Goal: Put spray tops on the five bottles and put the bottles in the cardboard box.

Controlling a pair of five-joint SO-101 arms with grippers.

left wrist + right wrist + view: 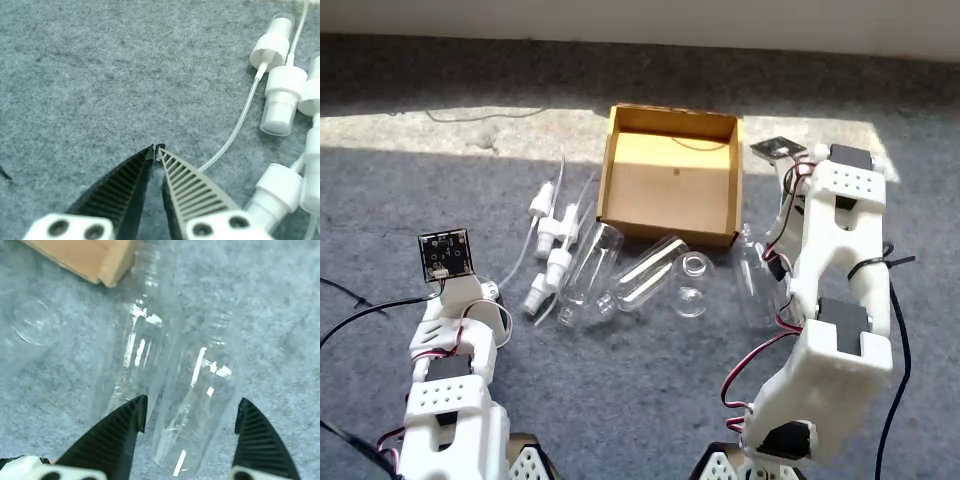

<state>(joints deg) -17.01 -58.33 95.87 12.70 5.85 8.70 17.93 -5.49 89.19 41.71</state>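
Observation:
The cardboard box (670,185) sits open at the back middle of the grey carpet. Several white spray tops (550,245) with thin tubes lie left of it. Clear bottles (620,270) lie on their sides and one stands upright in front of the box, all without tops. My left gripper (156,149) is shut just over the carpet, holding nothing, and a spray top's tube (235,132) runs close by its tips. My right gripper (192,410) is open, its fingers on either side of one clear bottle (200,385). A second bottle (135,345) lies right beside that one.
The box's corner (85,260) stands close beyond the two bottles at the right arm (835,280). Another bottle's round base (30,320) lies to one side. More spray tops (282,100) cluster near the left gripper. Bare carpet stretches across the front middle.

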